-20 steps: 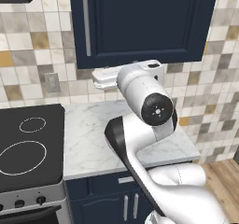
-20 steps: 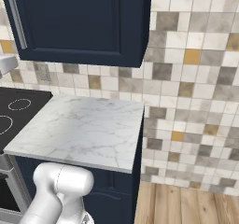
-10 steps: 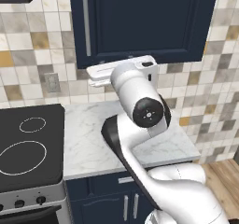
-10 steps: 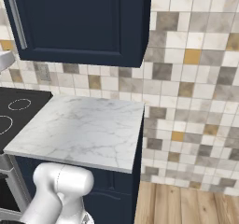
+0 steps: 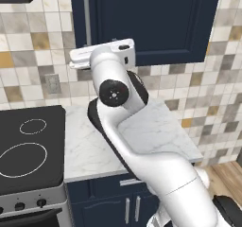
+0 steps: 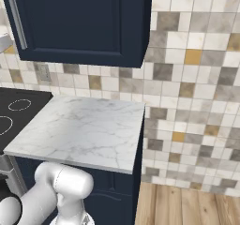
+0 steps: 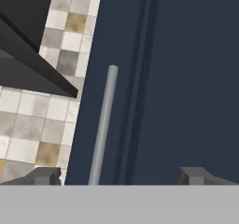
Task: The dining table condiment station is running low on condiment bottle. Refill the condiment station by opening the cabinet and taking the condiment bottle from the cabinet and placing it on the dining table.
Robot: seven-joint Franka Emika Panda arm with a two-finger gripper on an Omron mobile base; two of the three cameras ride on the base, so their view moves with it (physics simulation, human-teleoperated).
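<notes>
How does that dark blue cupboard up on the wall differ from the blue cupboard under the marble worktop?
The navy-blue upper wall cabinet hangs above the white, grey-veined marble counter; the navy base cabinet sits beneath it. The wall cabinet has one long vertical silver bar handle; the base cabinet has short silver handles set side by side. Both are navy, panelled and shut.

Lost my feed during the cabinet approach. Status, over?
Gripper open, holding nothing, facing the handle. Cabinet door shut, bottle unseen. Nothing between fingers and handle.
</notes>
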